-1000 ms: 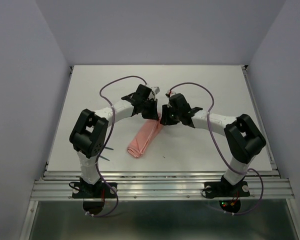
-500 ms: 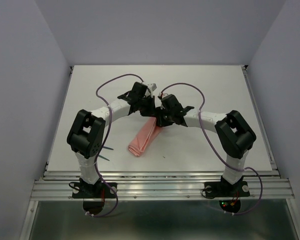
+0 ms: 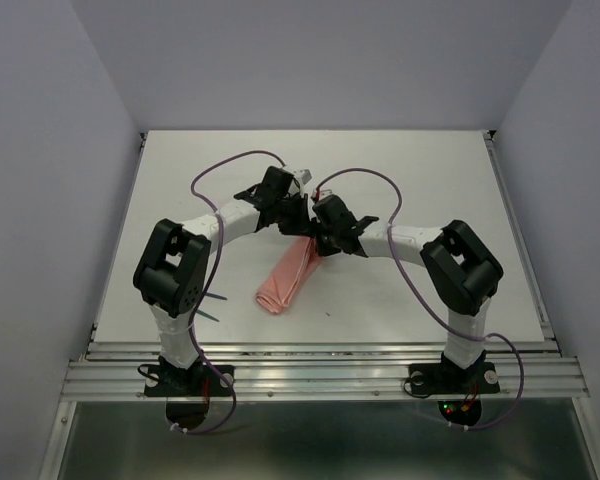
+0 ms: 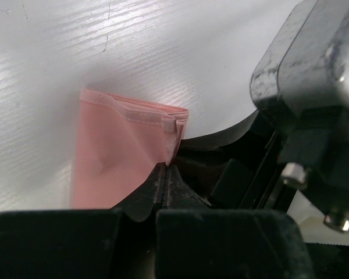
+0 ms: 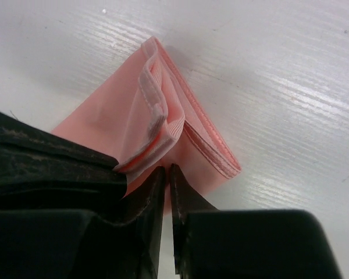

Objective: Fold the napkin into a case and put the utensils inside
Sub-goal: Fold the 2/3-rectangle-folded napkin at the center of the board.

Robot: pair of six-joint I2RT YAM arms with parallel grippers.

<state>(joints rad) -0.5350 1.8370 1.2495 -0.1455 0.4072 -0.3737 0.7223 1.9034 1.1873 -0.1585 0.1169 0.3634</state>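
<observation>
Top external: we see the napkin [image 3: 283, 278] folded into a narrow strip, lying diagonally mid-table [image 3: 410, 170]. Both claws meet at its far end. The left gripper [image 3: 298, 216] and right gripper [image 3: 317, 236] are nearly touching there. Left wrist: fingers are clenched tight together at the napkin's folded corner, and we cannot tell if cloth is caught between them. Right wrist: fingers are a sliver apart over the layered corner, so we cannot tell whether they are grasping or released. The teal utensils [image 3: 217, 298] lie beside the left arm, partly hidden and apart from the napkin.
</observation>
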